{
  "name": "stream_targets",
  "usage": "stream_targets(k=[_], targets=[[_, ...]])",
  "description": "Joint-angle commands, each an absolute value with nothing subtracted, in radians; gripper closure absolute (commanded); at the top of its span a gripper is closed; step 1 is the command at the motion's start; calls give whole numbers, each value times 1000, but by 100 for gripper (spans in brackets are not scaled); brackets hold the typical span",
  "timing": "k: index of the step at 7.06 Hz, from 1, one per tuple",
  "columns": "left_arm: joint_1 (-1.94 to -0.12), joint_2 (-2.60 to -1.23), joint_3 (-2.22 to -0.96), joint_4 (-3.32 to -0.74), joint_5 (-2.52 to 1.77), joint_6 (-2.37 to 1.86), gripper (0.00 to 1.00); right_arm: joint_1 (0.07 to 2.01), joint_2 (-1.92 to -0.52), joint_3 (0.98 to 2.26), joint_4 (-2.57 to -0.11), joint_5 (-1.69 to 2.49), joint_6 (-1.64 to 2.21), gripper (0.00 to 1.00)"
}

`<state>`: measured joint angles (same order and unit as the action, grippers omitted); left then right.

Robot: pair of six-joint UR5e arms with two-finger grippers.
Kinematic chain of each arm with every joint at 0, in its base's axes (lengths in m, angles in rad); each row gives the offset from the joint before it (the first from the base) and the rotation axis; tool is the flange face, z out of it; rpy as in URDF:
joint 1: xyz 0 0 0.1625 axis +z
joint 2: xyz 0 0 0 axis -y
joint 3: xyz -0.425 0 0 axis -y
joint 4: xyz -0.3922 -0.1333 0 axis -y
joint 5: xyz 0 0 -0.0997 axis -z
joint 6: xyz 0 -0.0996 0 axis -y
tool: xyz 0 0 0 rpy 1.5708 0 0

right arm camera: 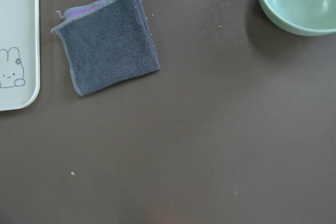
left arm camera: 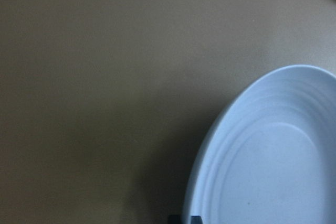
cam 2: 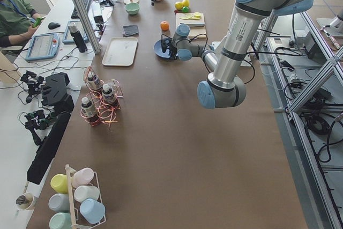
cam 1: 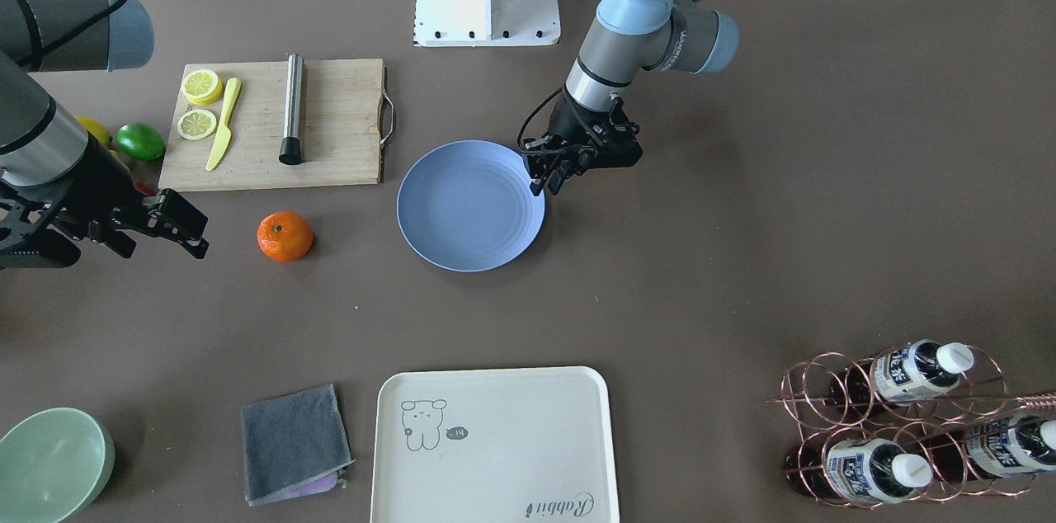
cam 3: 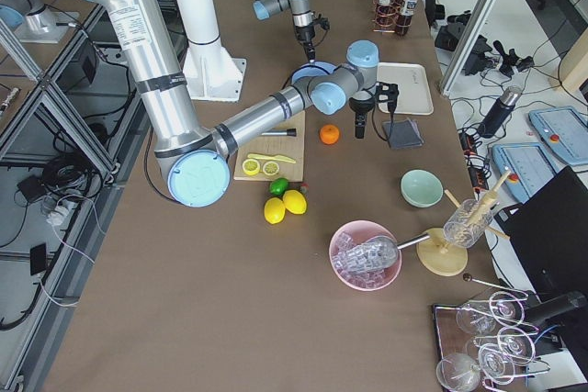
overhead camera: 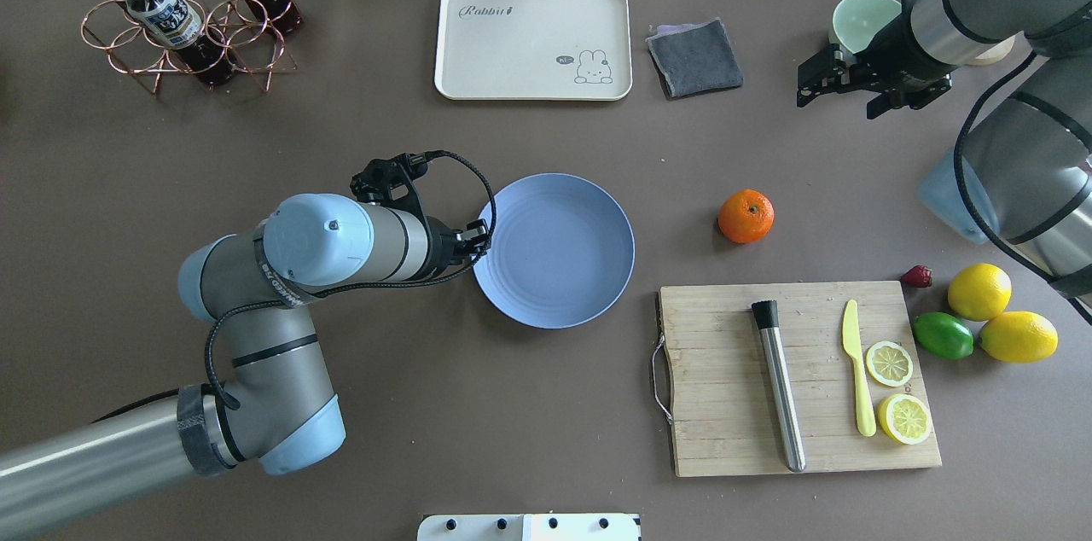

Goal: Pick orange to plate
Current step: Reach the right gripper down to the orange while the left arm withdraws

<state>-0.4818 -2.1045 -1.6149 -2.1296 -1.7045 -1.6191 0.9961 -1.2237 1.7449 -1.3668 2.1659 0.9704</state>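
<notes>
The orange point(cam 1: 285, 236) point(overhead camera: 746, 216) lies on the brown table between the plate and my right gripper, touching neither. Beside it, the pale-blue plate point(cam 1: 470, 205) point(overhead camera: 554, 251) point(left arm camera: 273, 161) sits with nothing on it. My left gripper point(cam 1: 544, 185) point(overhead camera: 482, 238) is at the plate's rim on the side away from the orange, its fingertips close together. I cannot tell whether they pinch the rim. My right gripper point(cam 1: 202, 234) point(overhead camera: 804, 87) hovers open and holds nothing, beyond the orange on the side away from the robot's base.
A wooden cutting board point(overhead camera: 725, 439) holds lemon slices, a yellow knife and a metal rod. Two lemons, a lime point(overhead camera: 943, 335) and a small red strawberry lie beside it. A cream tray point(overhead camera: 533, 42), grey cloth point(right arm camera: 107, 40), mint bowl point(right arm camera: 296, 1) and bottle rack point(overhead camera: 171, 12) line the far side.
</notes>
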Motion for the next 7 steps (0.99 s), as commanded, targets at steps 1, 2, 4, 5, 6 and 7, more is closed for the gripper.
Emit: stream_targets(k=[1, 2, 4, 5, 6, 7], targets=[[-596, -2102, -1617, -2129, -1825, -1568, 2, 912, -1216, 1746, -1367, 2090, 973, 0], [-638, -2102, -1617, -2129, -1862, -1557, 2, 852, -1216, 1744, -1367, 2044, 991, 0], [-708, -2065, -1629, -2129, -1891, -1411, 2, 763, -1212, 1721, -1368, 1973, 1015, 0], [-727, -2047, -1628, -2129, -1891, -1305, 2, 743, -1212, 1695, -1367, 1967, 1019, 0], [-739, -2039, -1629, -2128, -1893, -1272, 2, 721, -1189, 1657, -1367, 1930, 1019, 0], [-739, -2039, -1629, -2129, -1893, -1272, 2, 704, -1169, 1614, -1367, 1898, 1022, 0]])
